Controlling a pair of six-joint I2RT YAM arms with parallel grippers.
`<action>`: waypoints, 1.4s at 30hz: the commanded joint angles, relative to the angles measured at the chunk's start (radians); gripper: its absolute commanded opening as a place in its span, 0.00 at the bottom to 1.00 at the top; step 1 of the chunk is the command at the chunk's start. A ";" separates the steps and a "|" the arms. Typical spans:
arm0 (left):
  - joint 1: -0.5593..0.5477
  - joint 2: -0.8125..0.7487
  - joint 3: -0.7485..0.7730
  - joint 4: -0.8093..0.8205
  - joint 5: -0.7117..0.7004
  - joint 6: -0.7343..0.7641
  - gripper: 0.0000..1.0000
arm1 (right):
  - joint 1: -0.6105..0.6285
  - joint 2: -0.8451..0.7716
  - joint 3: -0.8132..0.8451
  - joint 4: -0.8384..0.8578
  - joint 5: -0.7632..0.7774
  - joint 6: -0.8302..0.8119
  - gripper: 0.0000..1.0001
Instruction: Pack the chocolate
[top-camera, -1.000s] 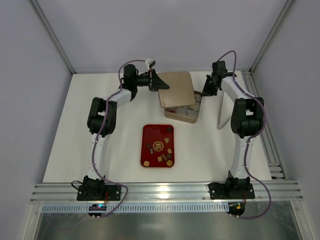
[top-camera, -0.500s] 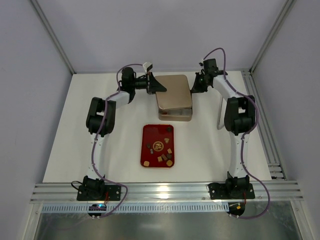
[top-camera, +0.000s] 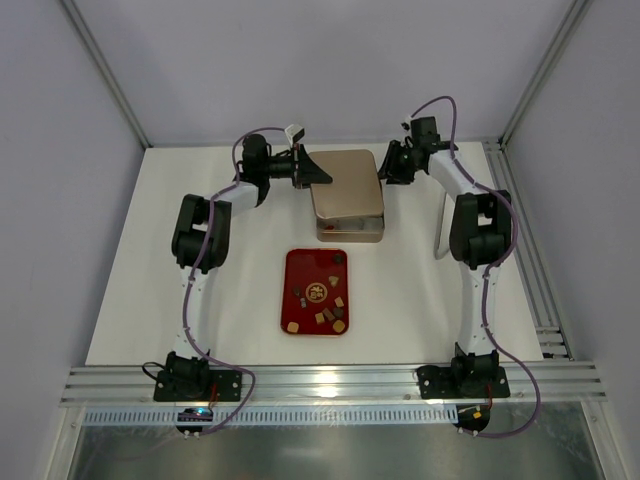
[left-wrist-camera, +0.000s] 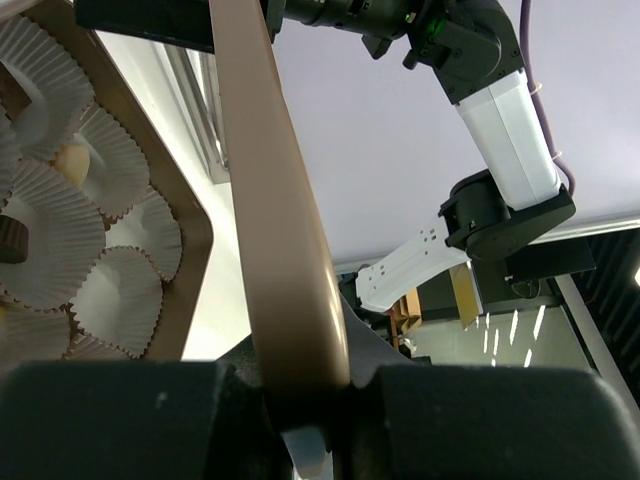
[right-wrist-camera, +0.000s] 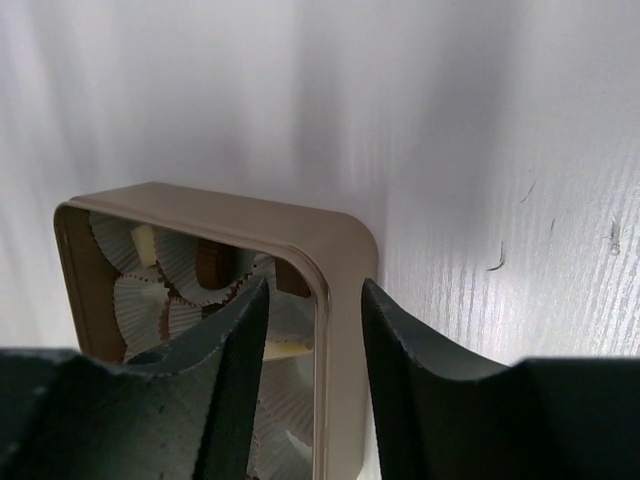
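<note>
Several small brown and tan chocolate pieces lie on the red tray. A gold box lid hovers over the gold box base. My left gripper is shut on the lid's left edge, clamped between the jaws. Beside it the base holds white paper cups with a dark piece and a pale one. My right gripper is open, its fingers straddling the base's far right corner rim. Cups and a brown piece show inside that rim.
A white panel lies flat at the right, close to my right arm. Aluminium rails run along the table's right side and the near edge. The red tray sits just in front of the box.
The lid has swung from a skewed tilt to sit squarely over the base. My right gripper moved from the box's right side up to the base's far right corner.
</note>
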 joint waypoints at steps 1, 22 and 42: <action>0.008 -0.011 0.008 0.059 0.031 -0.010 0.00 | -0.026 -0.083 -0.009 0.070 -0.017 0.065 0.46; -0.021 0.107 0.129 0.029 0.052 -0.073 0.06 | -0.068 -0.273 -0.371 0.301 -0.028 0.286 0.51; -0.040 0.088 0.240 -0.823 -0.044 0.569 0.26 | -0.066 -0.286 -0.378 0.321 -0.037 0.286 0.52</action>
